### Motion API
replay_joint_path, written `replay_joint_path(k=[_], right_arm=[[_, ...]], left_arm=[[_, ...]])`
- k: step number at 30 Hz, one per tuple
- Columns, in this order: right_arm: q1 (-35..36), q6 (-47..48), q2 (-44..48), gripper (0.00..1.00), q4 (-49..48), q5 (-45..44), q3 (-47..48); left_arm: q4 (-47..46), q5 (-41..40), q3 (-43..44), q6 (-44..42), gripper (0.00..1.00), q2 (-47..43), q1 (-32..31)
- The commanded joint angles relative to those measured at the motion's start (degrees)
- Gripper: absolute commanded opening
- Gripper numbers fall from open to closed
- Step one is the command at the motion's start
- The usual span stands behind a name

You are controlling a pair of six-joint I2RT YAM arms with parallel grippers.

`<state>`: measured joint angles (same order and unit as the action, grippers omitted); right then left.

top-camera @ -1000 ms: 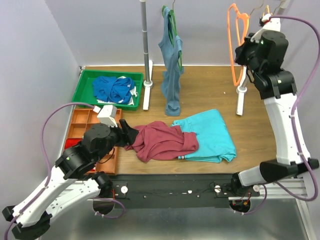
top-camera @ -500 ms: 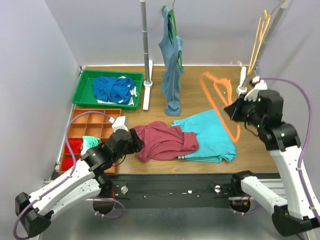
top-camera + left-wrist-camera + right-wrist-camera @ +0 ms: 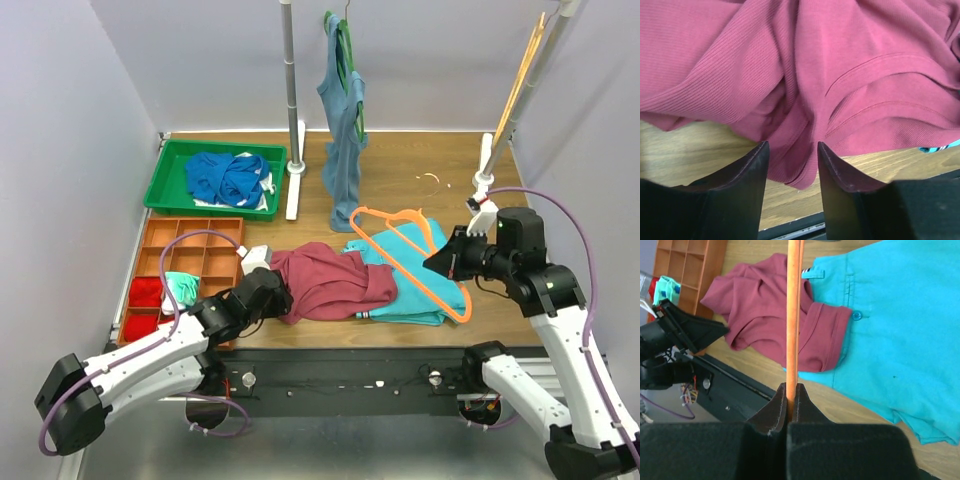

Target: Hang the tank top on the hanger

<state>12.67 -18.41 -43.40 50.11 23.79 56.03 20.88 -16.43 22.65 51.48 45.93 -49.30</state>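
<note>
Pale lilac walls (image 3: 70, 130) close 3 sides of a wooden table (image 3: 410, 165); below its near edge, perhaps grey floor (image 3: 400, 445).

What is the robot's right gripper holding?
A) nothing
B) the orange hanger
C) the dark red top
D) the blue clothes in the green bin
B: the right gripper is shut on the thin bar of the orange hanger.

bare tabletop (image 3: 410, 172) at back, hanging top (image 3: 343, 140) alongside
</note>
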Motion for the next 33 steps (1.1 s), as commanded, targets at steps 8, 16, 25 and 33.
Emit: replay_joint_path(k=[8,16,25,33], right_arm=[[11.1,1.0,-7.4,0.01,-0.6,-1.9,7.3],[19.5,2.7,-12.6,0.01,3.9,-1.6,17.8],[22.2,1.7,-9.5,0.01,4.7,-2.0,13.1],[22.2,0.6,-5.3,0.01,3.5,3.8,4.9]], left_arm=[[-4.3,-0.8,-0.1,-0.6,0.23,2.8,-0.8],[-1.4,-3.2,3.9,-1.8,0.0,5.0,-0.2],[-1.4,1.8,11.0,-6.3,0.0,9.3,10.3],[-2.1,3.8,15.2,-7.0,0.0,11.6,12.6]])
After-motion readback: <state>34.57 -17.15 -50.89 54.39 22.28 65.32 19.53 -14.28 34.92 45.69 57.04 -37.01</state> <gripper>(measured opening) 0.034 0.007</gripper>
